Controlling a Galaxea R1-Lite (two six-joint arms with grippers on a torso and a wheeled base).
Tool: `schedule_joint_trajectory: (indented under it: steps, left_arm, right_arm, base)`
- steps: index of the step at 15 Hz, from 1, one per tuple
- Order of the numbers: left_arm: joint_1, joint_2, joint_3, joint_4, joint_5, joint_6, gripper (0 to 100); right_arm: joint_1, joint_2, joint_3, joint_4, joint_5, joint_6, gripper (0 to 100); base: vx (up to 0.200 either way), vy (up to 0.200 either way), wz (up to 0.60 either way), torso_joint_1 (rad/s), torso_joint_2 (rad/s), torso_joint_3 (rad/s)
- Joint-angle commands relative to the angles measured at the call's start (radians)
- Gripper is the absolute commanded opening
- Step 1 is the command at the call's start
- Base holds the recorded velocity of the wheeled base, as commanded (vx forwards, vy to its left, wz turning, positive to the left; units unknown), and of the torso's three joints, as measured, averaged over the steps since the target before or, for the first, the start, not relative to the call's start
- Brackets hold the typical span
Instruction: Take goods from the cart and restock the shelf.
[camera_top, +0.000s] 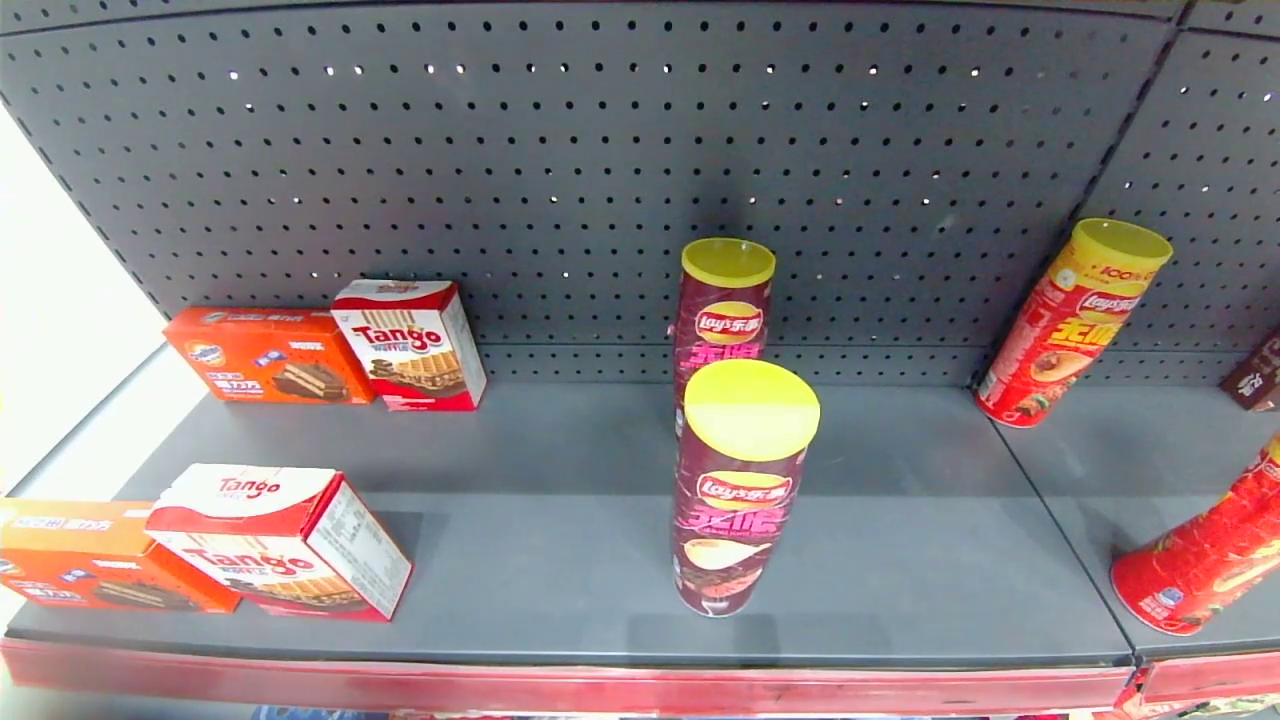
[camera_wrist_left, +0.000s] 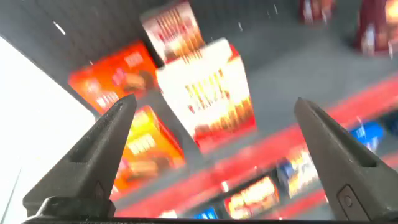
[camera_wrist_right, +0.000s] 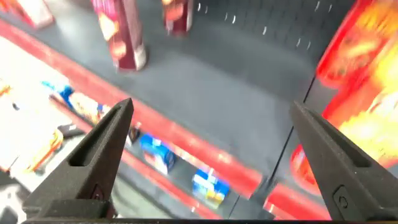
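Standing beside the rig, I take the front maroon tube (camera_top: 740, 490) as my mark. It is upright near the middle of the grey shelf (camera_top: 560, 560), and a rear maroon tube (camera_top: 725, 300) stands directly behind it, close to the pegboard (camera_top: 560, 150). The two make one file of the same product, running front to back.

Well to the robot's left of the mark sit the front wafer box (camera_top: 280, 540) and the rear wafer box (camera_top: 410, 345). Each has an orange box just beside it on the side away from the mark, the front orange box (camera_top: 90, 570) and the rear orange box (camera_top: 265, 355).

To the robot's right of the mark, a rear red tube (camera_top: 1075, 325) and a front red tube (camera_top: 1195, 570) stand by the shelf seam.

The goods look sorted by kind into files with their labels facing outward. I judge the bare strips either side of the mark are kept for more stock.

The left gripper (camera_wrist_left: 214, 102) has its jaws spread wide with nothing between them, and it hangs out in front of the boxes. The right gripper (camera_wrist_right: 211, 106) is likewise released and empty, and it sits on the red-tube side of the mark. With both empty, I judge that the next job is to fetch goods from the cart.
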Motion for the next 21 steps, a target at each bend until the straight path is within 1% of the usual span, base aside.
schedule_joint_trajectory:
  steps: [1, 2, 3, 4, 5, 6, 7, 8, 9, 11, 12, 13, 14, 15, 16, 17, 18, 19, 20, 21]
  left_arm:
    - [-0.021, -0.061, 0.121, -0.001, -0.003, -0.021, 100]
    - [-0.041, -0.070, 0.167, -0.001, -0.003, -0.029, 100]
    - [-0.052, -0.080, 0.203, -0.001, -0.003, -0.029, 100]
    - [-0.052, -0.090, 0.215, 0.009, -0.003, -0.030, 100]
    - [-0.050, -0.096, 0.215, 0.029, -0.001, -0.048, 100]
    - [-0.041, -0.088, 0.215, 0.029, -0.001, -0.056, 100]
    - [-0.021, -0.064, 0.215, 0.029, -0.001, -0.061, 100]
    - [0.020, -0.024, 0.215, 0.029, -0.001, -0.061, 100]
    - [0.042, 0.010, 0.215, 0.029, -0.001, -0.064, 100]
    - [0.051, 0.053, 0.215, 0.029, 0.000, -0.071, 100]
    - [0.074, 0.062, 0.215, 0.029, 0.002, -0.071, 100]
    - [0.088, 0.062, 0.215, 0.029, 0.002, -0.071, 100]
    - [0.174, 0.062, 0.215, 0.029, 0.002, -0.071, 100]
    - [0.212, 0.061, 0.215, 0.029, 0.002, -0.071, 100]
    - [0.266, 0.050, 0.215, 0.029, 0.002, -0.071, 100]
    - [0.295, 0.025, 0.215, 0.029, 0.002, -0.071, 100]
    - [0.317, 0.004, 0.215, 0.029, 0.002, -0.071, 100]
    - [0.359, -0.021, 0.215, 0.029, 0.002, -0.071, 100]
    - [0.384, -0.022, 0.215, 0.029, 0.002, -0.071, 100]
    - [0.396, -0.024, 0.215, 0.029, 0.002, -0.071, 100]
  right_arm:
    - [-0.002, -0.065, 0.091, -0.001, -0.003, 0.027, 100]
    - [-0.007, -0.068, 0.124, -0.001, -0.006, 0.040, 100]
    - [-0.016, -0.068, 0.152, -0.001, -0.006, 0.051, 100]
    - [-0.030, -0.068, 0.172, -0.001, -0.008, 0.054, 100]
    - [-0.076, -0.067, 0.212, 0.002, -0.008, 0.054, 100]
    - [-0.111, -0.065, 0.226, 0.014, -0.008, 0.056, 100]
    - [-0.154, -0.067, 0.222, 0.060, 0.000, 0.056, 100]
    - [-0.226, -0.044, 0.216, 0.080, 0.001, 0.057, 100]
    - [-0.289, -0.004, 0.216, 0.082, 0.003, 0.057, 100]
    - [-0.418, 0.065, 0.216, 0.080, 0.003, 0.057, 100]
    - [-0.488, 0.073, 0.216, 0.082, 0.003, 0.057, 100]
    - [-0.508, 0.073, 0.216, 0.082, 0.003, 0.057, 100]
    - [-0.614, 0.060, 0.215, 0.080, 0.001, 0.060, 100]
    - [-0.660, 0.034, 0.216, 0.080, 0.004, 0.065, 100]
    - [-0.726, -0.098, 0.215, 0.085, 0.026, 0.083, 100]
    - [-0.740, -0.222, 0.213, 0.091, 0.086, 0.093, 100]
    - [-0.742, -0.286, 0.210, 0.096, 0.129, 0.097, 100]
    - [-0.728, -0.392, 0.203, 0.123, 0.204, 0.110, 100]
    - [-0.720, -0.406, 0.203, 0.117, 0.192, 0.117, 100]
    - [-0.720, -0.406, 0.204, 0.112, 0.083, 0.140, 100]
  base:
    - [0.000, 0.000, 0.00, 0.000, 0.00, 0.000]
    - [0.000, 0.000, 0.00, 0.000, 0.00, 0.000]
    - [0.000, 0.000, 0.00, 0.000, 0.00, 0.000]
    - [0.000, 0.000, 0.00, 0.000, 0.00, 0.000]
    - [0.000, 0.000, 0.00, 0.000, 0.00, 0.000]
    - [0.000, 0.000, 0.00, 0.000, 0.00, 0.000]
    - [0.000, 0.000, 0.00, 0.000, 0.00, 0.000]
    - [0.000, 0.000, 0.00, 0.000, 0.00, 0.000]
    - [0.000, 0.000, 0.00, 0.000, 0.00, 0.000]
    - [0.000, 0.000, 0.00, 0.000, 0.00, 0.000]
    - [0.000, 0.000, 0.00, 0.000, 0.00, 0.000]
    - [0.000, 0.000, 0.00, 0.000, 0.00, 0.000]
    - [0.000, 0.000, 0.00, 0.000, 0.00, 0.000]
    - [0.000, 0.000, 0.00, 0.000, 0.00, 0.000]
    - [0.000, 0.000, 0.00, 0.000, 0.00, 0.000]
    - [0.000, 0.000, 0.00, 0.000, 0.00, 0.000]
    - [0.000, 0.000, 0.00, 0.000, 0.00, 0.000]
    - [0.000, 0.000, 0.00, 0.000, 0.00, 0.000]
    - [0.000, 0.000, 0.00, 0.000, 0.00, 0.000]
    - [0.000, 0.000, 0.00, 0.000, 0.00, 0.000]
